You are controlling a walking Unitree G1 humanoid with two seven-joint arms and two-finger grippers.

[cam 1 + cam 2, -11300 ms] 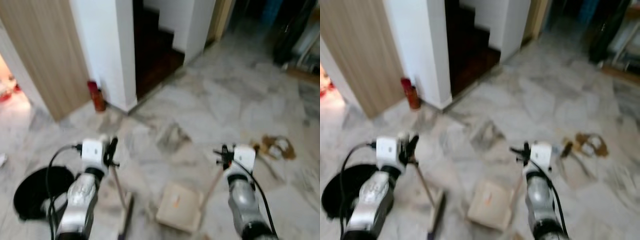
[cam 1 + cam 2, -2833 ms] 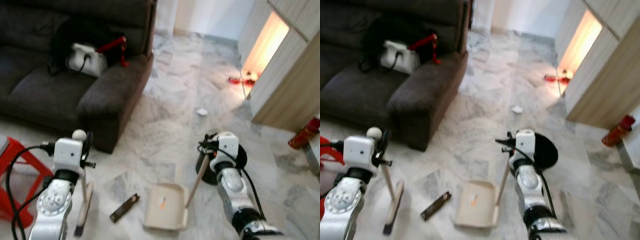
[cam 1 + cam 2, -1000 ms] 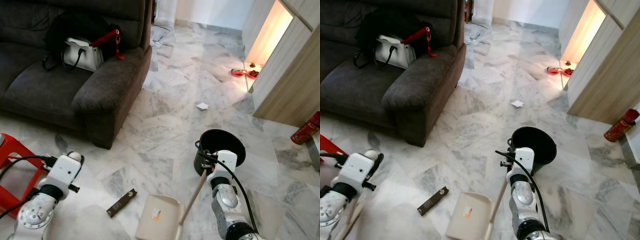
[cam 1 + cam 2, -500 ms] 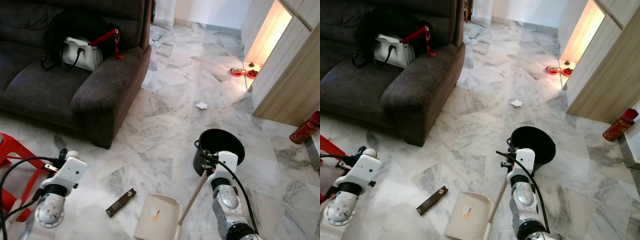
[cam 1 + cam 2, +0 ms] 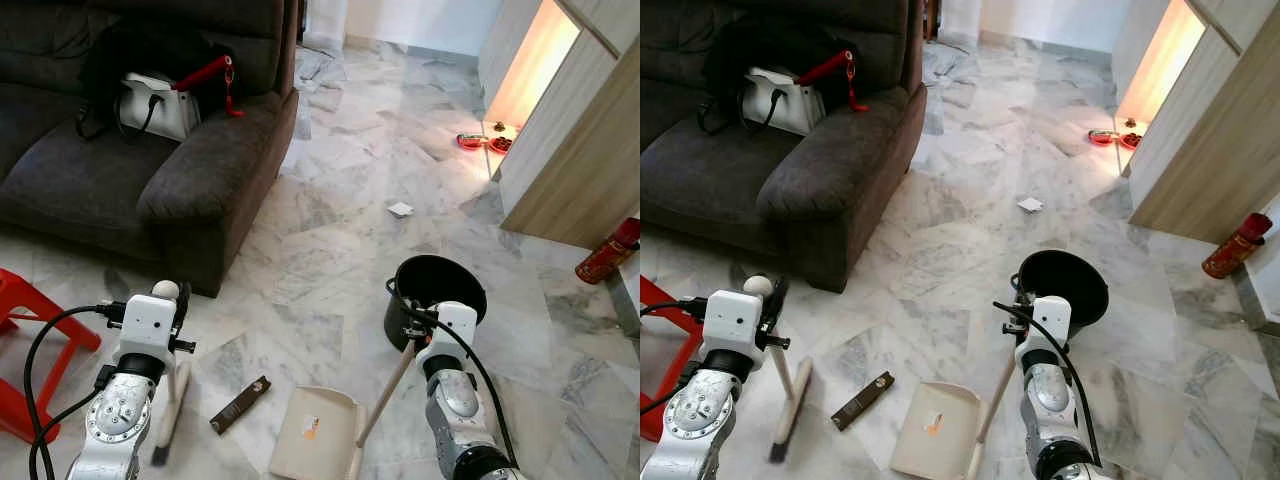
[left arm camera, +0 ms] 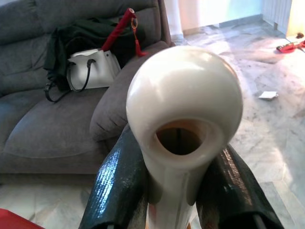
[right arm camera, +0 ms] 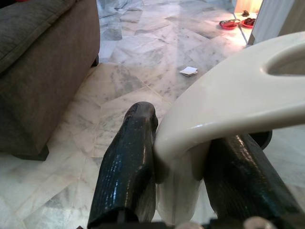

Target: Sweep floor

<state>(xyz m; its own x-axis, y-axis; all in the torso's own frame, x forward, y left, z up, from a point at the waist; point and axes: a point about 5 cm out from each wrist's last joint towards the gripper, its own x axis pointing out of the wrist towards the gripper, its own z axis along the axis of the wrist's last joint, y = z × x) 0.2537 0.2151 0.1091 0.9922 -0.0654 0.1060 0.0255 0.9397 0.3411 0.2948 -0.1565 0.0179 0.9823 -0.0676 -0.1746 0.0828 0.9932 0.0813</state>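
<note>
On the left, the left gripper (image 6: 177, 188) is clamping its fingers (image 6: 119, 186) around the top of the broom (image 5: 790, 400), whose stiff, light, smooth stick probably needs this firm hold near the knob, while its bristles are resting on the marble floor (image 5: 400, 140) near a dark strip of litter (image 5: 240, 404). To the right, the right gripper (image 7: 183, 183) is gripping the dustpan (image 5: 312, 433) by its rigid plastic handle, beside the black bin (image 5: 437, 288). The dustpan's lower edge is being cut off by the frame.
</note>
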